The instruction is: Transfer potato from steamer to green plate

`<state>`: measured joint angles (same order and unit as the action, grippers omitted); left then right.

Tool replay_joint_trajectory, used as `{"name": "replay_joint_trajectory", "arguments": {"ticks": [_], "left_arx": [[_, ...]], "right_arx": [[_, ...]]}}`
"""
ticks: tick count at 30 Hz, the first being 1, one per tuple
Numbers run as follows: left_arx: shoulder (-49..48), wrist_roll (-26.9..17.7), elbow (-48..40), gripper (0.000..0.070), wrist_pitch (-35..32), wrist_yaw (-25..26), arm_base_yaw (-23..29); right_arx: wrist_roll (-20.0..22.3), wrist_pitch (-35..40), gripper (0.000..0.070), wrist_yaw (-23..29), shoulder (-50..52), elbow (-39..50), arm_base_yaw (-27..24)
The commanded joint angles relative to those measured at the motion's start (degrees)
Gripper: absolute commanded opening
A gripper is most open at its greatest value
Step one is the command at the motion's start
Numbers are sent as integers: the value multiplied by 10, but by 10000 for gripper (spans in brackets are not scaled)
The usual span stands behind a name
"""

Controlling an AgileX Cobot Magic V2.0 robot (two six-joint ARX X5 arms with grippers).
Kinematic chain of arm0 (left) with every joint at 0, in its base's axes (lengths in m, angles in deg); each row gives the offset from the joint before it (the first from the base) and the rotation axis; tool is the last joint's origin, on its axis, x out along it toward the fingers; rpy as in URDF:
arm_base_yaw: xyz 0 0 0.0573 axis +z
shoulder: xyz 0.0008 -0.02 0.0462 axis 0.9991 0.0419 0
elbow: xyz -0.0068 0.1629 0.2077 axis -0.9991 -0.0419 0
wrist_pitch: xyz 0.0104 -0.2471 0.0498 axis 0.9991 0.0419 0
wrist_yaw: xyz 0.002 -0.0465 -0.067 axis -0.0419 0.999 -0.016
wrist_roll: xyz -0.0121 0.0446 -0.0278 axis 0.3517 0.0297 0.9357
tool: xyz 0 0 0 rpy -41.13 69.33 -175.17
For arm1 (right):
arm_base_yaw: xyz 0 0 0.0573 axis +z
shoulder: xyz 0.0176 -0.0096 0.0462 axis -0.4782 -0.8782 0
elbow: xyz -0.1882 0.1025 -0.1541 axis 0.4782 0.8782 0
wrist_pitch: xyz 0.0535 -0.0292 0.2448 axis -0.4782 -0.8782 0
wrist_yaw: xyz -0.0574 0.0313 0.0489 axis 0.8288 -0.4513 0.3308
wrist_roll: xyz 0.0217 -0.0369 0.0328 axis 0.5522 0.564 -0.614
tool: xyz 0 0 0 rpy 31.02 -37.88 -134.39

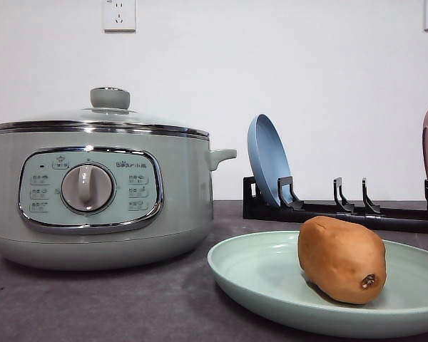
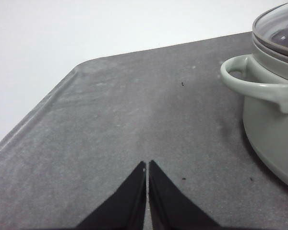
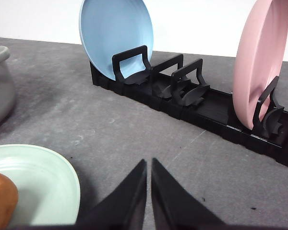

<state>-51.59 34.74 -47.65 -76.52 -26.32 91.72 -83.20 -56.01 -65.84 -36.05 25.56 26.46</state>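
Front view shows the potato (image 1: pixel 341 259) lying on the green plate (image 1: pixel 257 274), just right of the lidded steamer (image 1: pixel 100 189). Left gripper (image 2: pixel 147 165) and right gripper (image 3: pixel 149 164) both hover over the grey table (image 2: pixel 134 110), fingers pressed together, holding nothing.

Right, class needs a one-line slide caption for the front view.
Potato resting on the green plate, beside the lidded steamer; blue plate standing in the rack behind.

A dark grey matte desk (image 1: pixel 114 299) fills the lower frame. On it stand the steamer (image 1: pixel 100 192) at left, the green plate (image 1: pixel 271 281) at lower right, and a black plate rack (image 1: pixel 342 210) at right behind the plate.
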Motion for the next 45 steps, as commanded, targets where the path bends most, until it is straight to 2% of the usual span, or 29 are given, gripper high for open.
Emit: {"name": "replay_joint_trajectory", "arguments": {"ticks": [1,45], "left_arx": [[-1,-9,-12,0,4,1,0],[-1,-9,-12,0,4,1,0]], "right_arx": [[-8,-1,4,0,1,2,-1],[-8,-1,4,0,1,2,-1]]}}
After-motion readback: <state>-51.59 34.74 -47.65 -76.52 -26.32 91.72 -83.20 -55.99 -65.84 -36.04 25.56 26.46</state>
